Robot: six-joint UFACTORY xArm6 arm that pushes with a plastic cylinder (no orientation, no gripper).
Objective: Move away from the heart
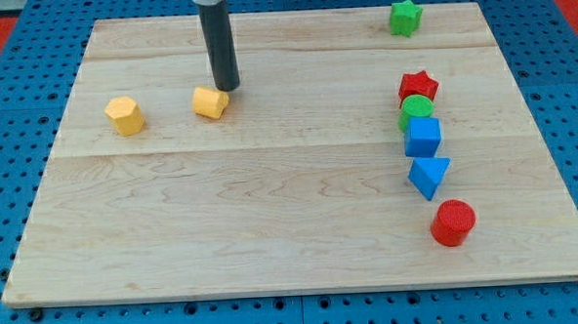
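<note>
Crowding my tip (227, 88): yellow block (210, 102).

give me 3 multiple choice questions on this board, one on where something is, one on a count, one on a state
1. Where is my tip relative to the yellow blocks?
A. beside the one nearer the view's right
B. beside the one nearer the view's left
C. down among the blue blocks

2. How many red blocks are on the board?
A. one
B. two
C. four

3. How does the green star stand to the other blocks?
A. stacked on the red star
B. touching the blue cube
C. alone, apart from all

Answers:
1. A: my tip sits just to the upper right of the yellow heart, while the yellow hexagon lies further to the view's left.
2. B: only the red star and the red cylinder are red.
3. C: the green star sits alone near the view's top, with bare wood around it.
</note>
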